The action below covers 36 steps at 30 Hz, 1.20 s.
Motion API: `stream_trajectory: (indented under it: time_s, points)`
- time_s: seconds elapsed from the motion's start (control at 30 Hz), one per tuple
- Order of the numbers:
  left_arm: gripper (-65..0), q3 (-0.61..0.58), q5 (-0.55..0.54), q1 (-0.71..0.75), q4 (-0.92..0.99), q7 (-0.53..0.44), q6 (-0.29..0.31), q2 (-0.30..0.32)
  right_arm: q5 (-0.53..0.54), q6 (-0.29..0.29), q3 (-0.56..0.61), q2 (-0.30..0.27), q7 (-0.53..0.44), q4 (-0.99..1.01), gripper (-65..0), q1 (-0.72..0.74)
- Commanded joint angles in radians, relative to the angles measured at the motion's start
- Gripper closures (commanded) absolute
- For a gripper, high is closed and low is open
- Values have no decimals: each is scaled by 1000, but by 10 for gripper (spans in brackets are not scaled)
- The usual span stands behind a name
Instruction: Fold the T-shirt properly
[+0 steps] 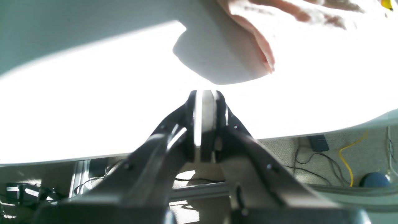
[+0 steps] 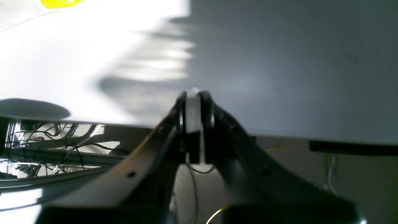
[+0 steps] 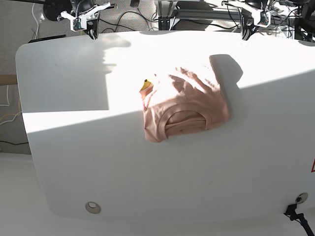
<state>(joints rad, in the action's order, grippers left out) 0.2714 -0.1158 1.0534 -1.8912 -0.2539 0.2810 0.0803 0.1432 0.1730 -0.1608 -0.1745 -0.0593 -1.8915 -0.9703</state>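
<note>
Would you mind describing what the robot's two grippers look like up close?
Both look alike: the left gripper and right gripper have glossy black, curved fingers converging to a narrow tip, with pale white pads between. Small screw holes dot the black frames. In the base view, white fittings show.

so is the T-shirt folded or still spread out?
Folded. In the base view the T-shirt is a compact rectangle on the white table, collar on top, no sleeves sticking out. Neither gripper touches it.
</note>
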Motion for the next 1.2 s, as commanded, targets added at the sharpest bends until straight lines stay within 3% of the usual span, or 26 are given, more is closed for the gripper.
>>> stream_trajectory:
  time_s: [0.0,0.27,0.43,0.93,1.17]
  points:
    - [0,6,-11,63,-15,-92,-2,5,5,0,0,-4,-58,-18,0,-55]
    - [0,-25,-9,215,112,-206,-2,5,9,1,2,53,-67,-10,0,-255]
    - [0,-85,-9,172,301,-206,-2,8,11,1,63,45,-67,135,0,-272]
    - [0,-88,-3,-215,879,-200,-2,11,3,1,166,45,-72,709,0,113]
    - [0,-87,63,-436,1235,-203,-2,25,3,1,208,45,-72,933,0,282]
